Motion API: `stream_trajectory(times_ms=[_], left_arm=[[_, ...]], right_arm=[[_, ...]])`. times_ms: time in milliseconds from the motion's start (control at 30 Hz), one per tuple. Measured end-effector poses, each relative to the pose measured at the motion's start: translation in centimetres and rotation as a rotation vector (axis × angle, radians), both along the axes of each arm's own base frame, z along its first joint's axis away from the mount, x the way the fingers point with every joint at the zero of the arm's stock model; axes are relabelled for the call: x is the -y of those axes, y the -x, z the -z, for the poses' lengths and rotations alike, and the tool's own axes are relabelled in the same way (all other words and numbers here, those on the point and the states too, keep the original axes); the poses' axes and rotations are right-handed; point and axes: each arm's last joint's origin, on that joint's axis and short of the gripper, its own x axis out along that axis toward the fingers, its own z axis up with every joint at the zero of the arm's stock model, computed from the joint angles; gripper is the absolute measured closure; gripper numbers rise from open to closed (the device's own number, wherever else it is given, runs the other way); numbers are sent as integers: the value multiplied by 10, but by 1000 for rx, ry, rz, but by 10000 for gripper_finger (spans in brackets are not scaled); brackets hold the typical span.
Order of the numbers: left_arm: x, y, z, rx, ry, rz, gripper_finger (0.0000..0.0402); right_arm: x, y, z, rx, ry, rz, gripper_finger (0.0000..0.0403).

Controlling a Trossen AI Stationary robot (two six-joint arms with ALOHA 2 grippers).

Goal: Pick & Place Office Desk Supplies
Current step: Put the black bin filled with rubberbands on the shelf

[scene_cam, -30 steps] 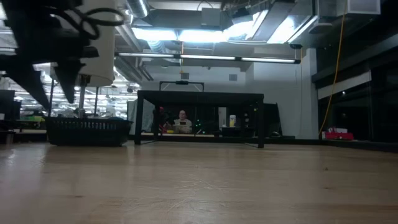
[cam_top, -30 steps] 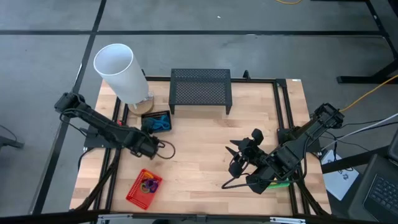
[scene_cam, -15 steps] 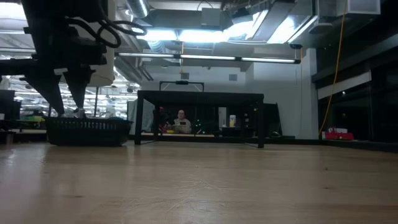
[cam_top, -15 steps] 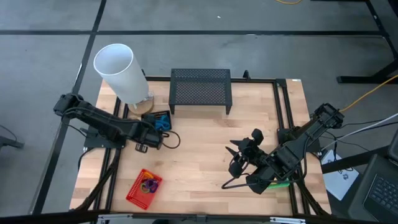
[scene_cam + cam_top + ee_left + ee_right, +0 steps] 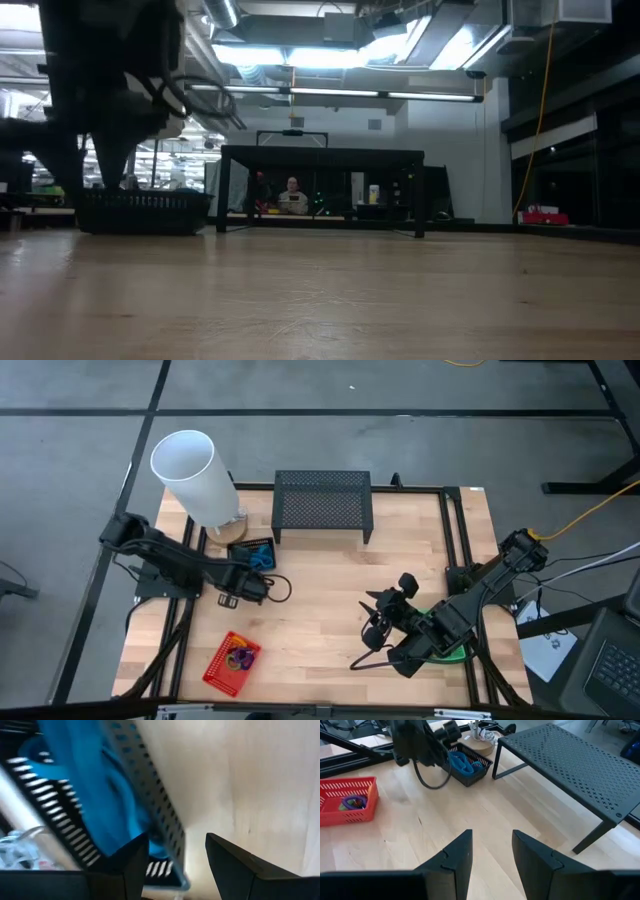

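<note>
A black mesh basket (image 5: 250,550) holding blue-handled scissors (image 5: 263,558) stands on the table's far left, beside the white cylinder. My left gripper (image 5: 175,842) is open right at it, one finger over the inside by the scissors (image 5: 95,785), the other outside the basket's wall (image 5: 150,800). A red basket (image 5: 232,660) with purple and orange loops (image 5: 351,801) sits at the near left. My right gripper (image 5: 492,852) hovers open over bare wood right of centre. A green basket (image 5: 455,650) shows partly under the right arm. No crayon boxes are in view. My left gripper stands open astride the black basket's side wall (image 5: 167,837), coming from above and slanting toward the far edge. Whether either finger touches the mesh, I cannot tell. The basket rests on the table.
The big white cylinder (image 5: 195,475) leans at the far left corner, with a small round holder (image 5: 232,526) at its foot. The wide black mesh stand (image 5: 323,505) occupies the far middle. Open wood lies between the two arms.
My left gripper has moved slightly down onto the black basket, staying open. My right arm has shifted slightly toward the table's near left, uncovering more of the green basket.
</note>
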Motion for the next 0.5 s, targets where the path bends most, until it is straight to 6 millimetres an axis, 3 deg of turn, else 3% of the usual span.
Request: stream_trajectory(times_ms=[133,300,500], left_arm=[[-1,-10,14,-23,37,-7,225],[-1,-19,23,-10,116,-22,291],[6,-45,5,183,301,5,357]], right_arm=[[0,0,0,0,0,0,264],[0,0,0,1,1,0,264],[1,-1,0,2,3,4,264]])
